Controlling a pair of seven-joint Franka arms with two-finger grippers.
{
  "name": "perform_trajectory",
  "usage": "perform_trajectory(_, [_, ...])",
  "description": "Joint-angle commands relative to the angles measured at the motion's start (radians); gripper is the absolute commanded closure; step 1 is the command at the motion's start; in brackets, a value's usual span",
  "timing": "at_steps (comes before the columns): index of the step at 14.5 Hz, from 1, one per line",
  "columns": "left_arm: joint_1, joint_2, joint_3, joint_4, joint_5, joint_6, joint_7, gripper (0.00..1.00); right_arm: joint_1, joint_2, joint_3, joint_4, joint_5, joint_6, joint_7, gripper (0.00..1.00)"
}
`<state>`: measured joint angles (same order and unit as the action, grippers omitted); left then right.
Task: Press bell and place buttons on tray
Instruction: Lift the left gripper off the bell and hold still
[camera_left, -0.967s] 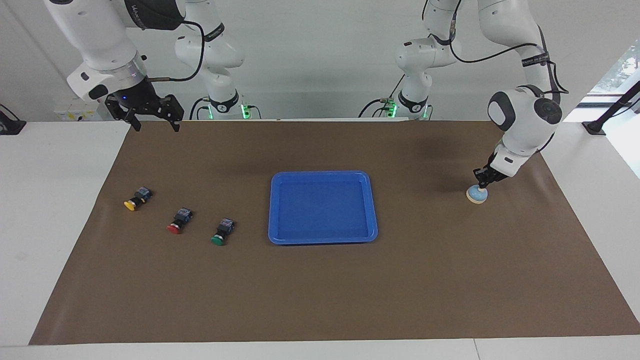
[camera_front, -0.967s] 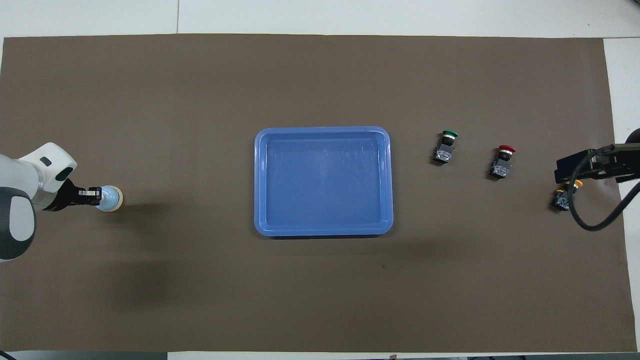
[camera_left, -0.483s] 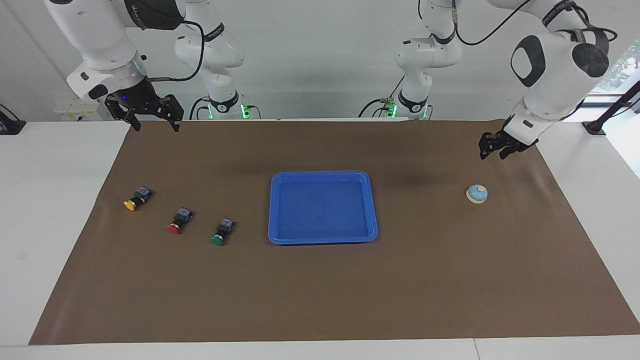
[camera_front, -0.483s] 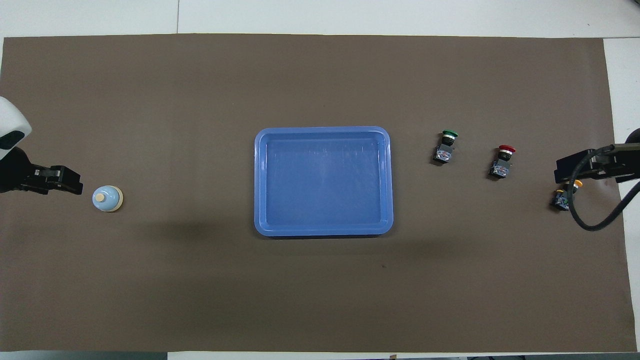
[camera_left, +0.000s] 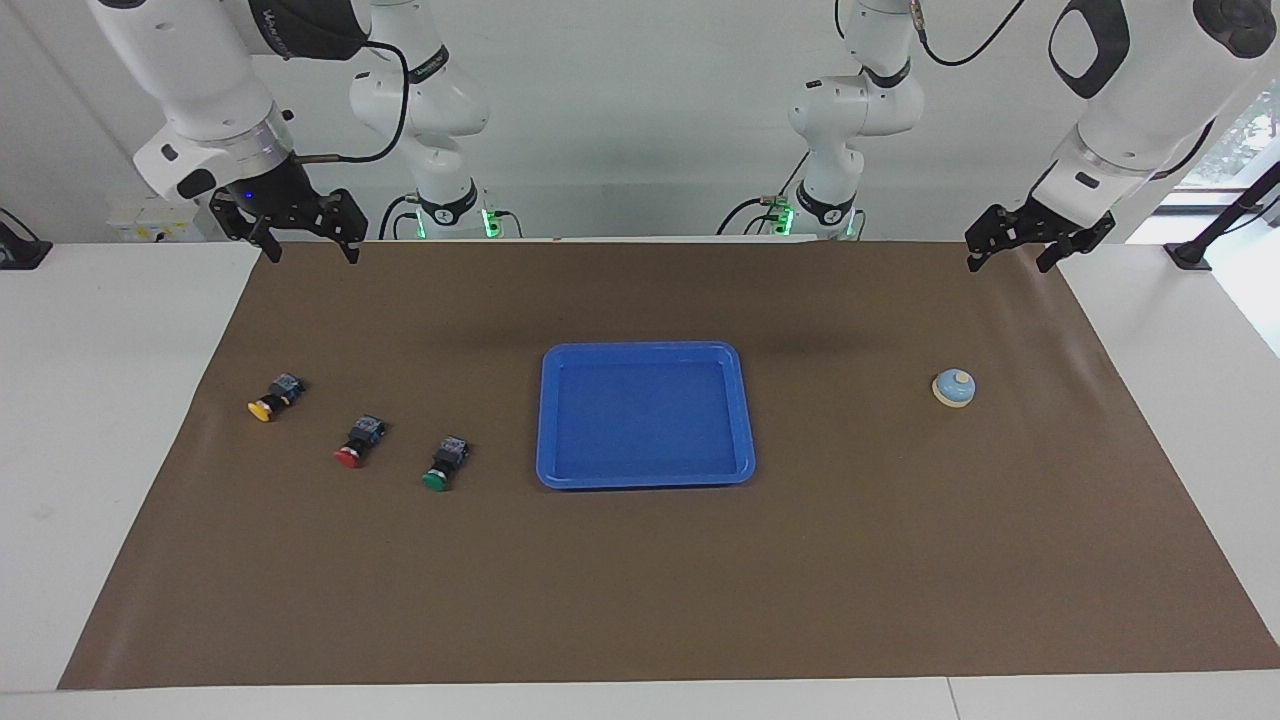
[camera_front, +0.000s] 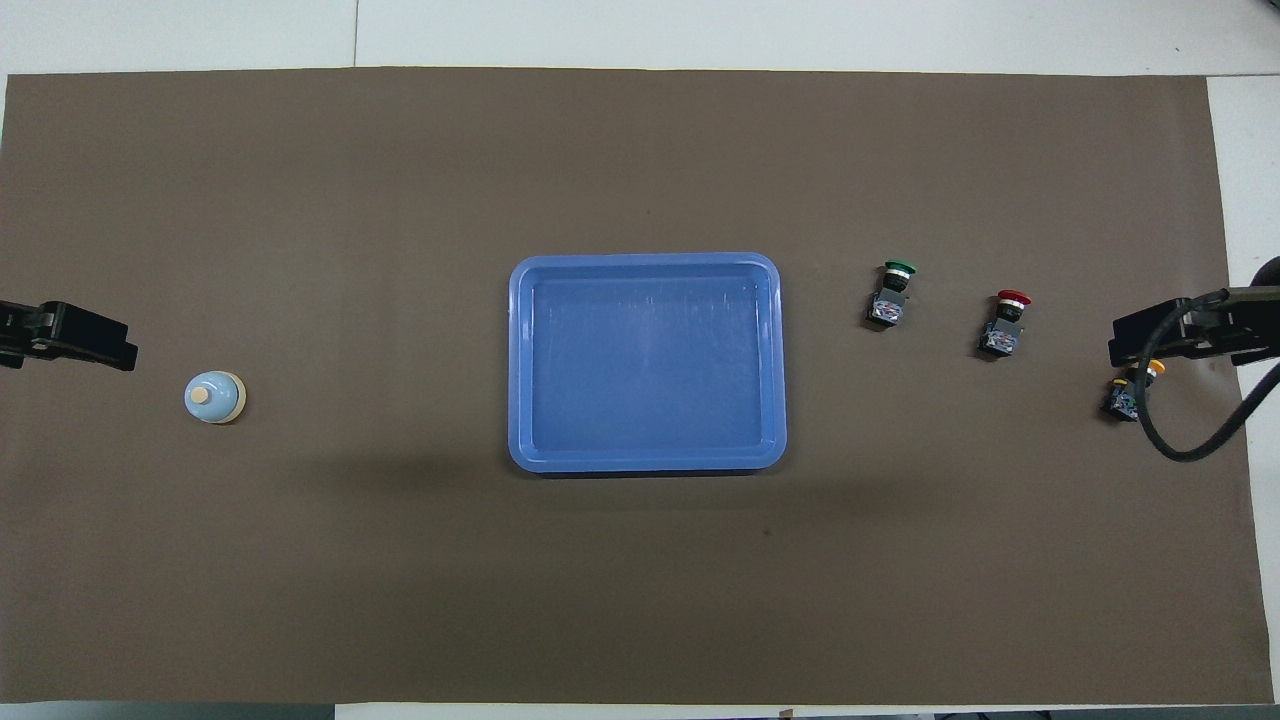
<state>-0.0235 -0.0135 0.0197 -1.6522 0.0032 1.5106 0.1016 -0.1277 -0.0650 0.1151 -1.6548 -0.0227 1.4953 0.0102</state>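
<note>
**Buttons all off the tray, both grippers up and empty**

Judging by how things lie, none of the placing is done: the tray (camera_left: 646, 415) sits bare in the middle of the brown mat (camera_left: 640, 600), and the three buttons lie on the mat toward the right arm's end. The green button (camera_left: 442, 464) is nearest the tray, the red button (camera_left: 358, 442) next, the yellow button (camera_left: 271, 396) outermost and closest to the robots. The bell (camera_left: 954, 388) stands alone on the mat toward the left arm's end, well apart from the tray. Whether it has been rung cannot be read from these pictures.

The left gripper (camera_left: 1038, 248) hangs high over the mat's edge by the robots, fingers spread, holding nothing. The right gripper (camera_left: 301, 236) hangs over the mat's corner at its own end, fingers likewise apart and empty; that arm waits.

Only the facing view shows the grippers' height and their spread fingers. From overhead just dark tips enter at the sides, and the right one partly covers the yellow button, yet that view shows the tray's inside squarely.
</note>
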Motion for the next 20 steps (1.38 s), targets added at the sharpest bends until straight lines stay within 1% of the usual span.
perform_trajectory(1, [-0.007,0.024,0.014,0.04,-0.04,-0.039,-0.013,0.0,-0.013,-0.006,0.009,0.003,0.001,-0.017,-0.024,0.0])
perform_trajectory(6, [-0.018,0.0,0.016,0.009,-0.037,-0.03,-0.01,0.0,-0.013,-0.006,0.009,0.001,0.0,-0.016,-0.024,0.0])
perform_trajectory(20, [-0.006,0.0,0.017,0.009,-0.037,-0.03,-0.008,0.0,-0.013,-0.006,0.009,0.003,0.0,-0.015,-0.026,0.0])
